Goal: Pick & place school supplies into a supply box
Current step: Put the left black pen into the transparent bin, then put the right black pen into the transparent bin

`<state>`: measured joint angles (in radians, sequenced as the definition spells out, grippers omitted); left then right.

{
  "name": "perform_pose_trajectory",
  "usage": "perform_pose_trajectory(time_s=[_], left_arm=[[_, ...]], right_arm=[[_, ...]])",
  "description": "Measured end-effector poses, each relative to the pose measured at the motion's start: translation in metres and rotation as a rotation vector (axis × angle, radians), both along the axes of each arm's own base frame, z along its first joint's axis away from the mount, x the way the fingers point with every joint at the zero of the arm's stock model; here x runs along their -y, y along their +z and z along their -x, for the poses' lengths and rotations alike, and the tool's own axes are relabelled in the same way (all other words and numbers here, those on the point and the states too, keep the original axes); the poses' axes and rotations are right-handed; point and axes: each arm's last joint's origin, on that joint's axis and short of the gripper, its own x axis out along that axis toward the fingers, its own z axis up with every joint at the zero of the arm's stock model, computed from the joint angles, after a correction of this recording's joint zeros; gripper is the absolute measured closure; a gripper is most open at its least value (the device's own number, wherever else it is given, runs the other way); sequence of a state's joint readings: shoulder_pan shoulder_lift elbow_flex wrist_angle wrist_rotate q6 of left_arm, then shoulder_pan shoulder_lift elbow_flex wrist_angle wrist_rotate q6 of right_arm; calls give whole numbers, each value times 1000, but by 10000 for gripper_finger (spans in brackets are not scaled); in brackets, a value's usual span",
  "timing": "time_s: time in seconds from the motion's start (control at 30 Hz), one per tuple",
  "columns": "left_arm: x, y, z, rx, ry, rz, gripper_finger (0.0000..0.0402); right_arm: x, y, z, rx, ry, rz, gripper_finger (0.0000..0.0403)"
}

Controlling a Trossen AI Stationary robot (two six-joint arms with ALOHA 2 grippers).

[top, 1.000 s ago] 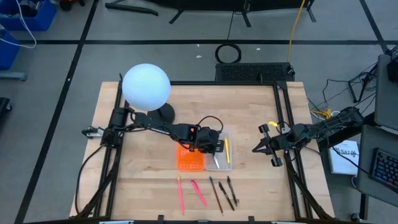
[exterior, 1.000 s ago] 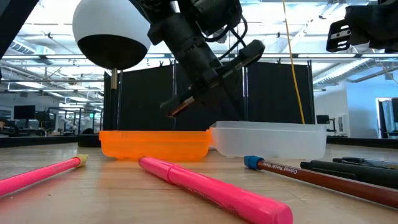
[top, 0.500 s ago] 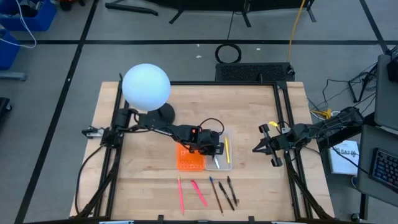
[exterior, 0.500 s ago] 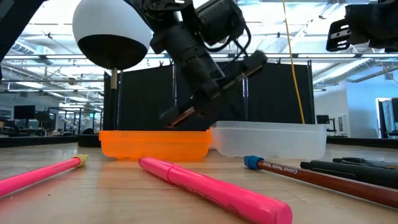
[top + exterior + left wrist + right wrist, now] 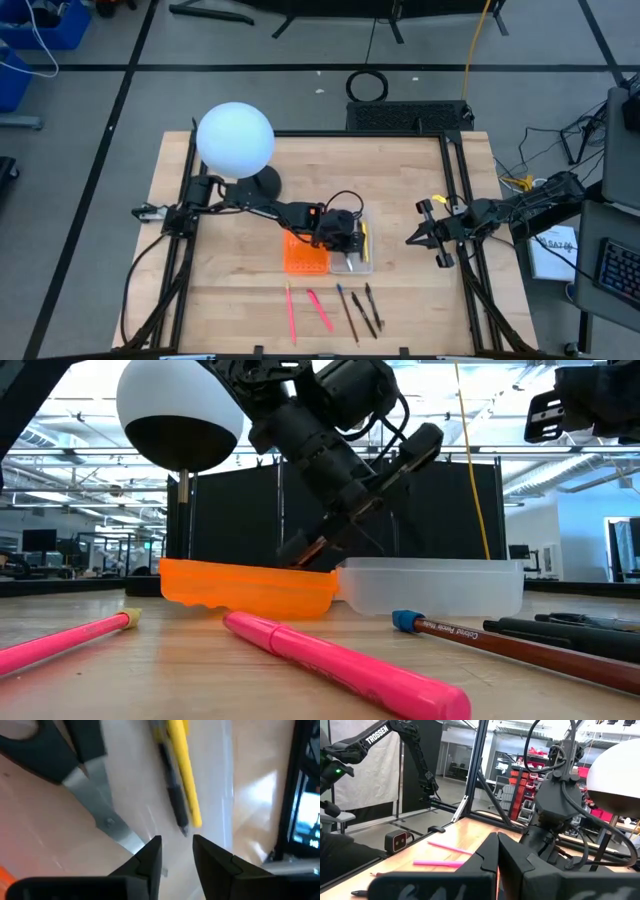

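Scissors (image 5: 75, 775), one black-handled pair, lie in the clear tray of the supply box (image 5: 361, 262) near the table's middle, beside one yellow pencil (image 5: 184, 770) and one dark pen (image 5: 172, 795); the left wrist view shows these, just past the left gripper (image 5: 175, 851), whose fingers stand narrowly apart, empty. Five pens and pencils (image 5: 330, 310) line the table's front edge. By the right edge, the right gripper (image 5: 418, 238) hovers pressed closed.

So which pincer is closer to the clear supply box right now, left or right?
Left. The left pincer is above the clear supply box, open over the scissors and yellow pencil. The right pincer waits off beyond the box's right side.
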<state>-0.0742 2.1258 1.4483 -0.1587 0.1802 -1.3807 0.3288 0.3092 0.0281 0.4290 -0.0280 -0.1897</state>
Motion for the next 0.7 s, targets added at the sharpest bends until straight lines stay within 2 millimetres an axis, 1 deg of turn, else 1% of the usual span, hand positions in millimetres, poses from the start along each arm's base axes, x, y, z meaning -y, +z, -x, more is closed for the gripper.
perform_pose_trajectory(time_s=[0.07, 0.13, 0.23, 0.33, 0.43, 0.47, 0.5, 0.6, 0.7], left_arm=[[1, 3, -2, 43, -51, 3, 280], [2, 12, -1, 82, -113, 0, 280], [3, 33, 2, 162, -216, -51, 292], [8, 62, 17, 181, -290, -187, 321], [15, 97, 41, 174, -333, -367, 367], [19, 112, 49, 199, -346, -434, 383], [24, 127, 59, 219, -362, -495, 392], [42, 172, 91, 328, -442, -681, 391], [56, 203, 132, 317, -473, -871, 396]], right_arm=[[0, 0, 0, -2, 1, -5, 403], [0, 0, 0, -2, 1, -5, 403], [0, 0, 0, -2, 1, -5, 403], [0, 0, 0, -7, 1, -4, 403], [0, -1, 0, -14, 3, -17, 403], [0, -1, 0, -16, 2, -17, 403], [0, -1, 0, -18, 3, -16, 403], [0, -1, 0, -18, 2, -16, 403], [0, -1, 0, -14, 3, -17, 403]])
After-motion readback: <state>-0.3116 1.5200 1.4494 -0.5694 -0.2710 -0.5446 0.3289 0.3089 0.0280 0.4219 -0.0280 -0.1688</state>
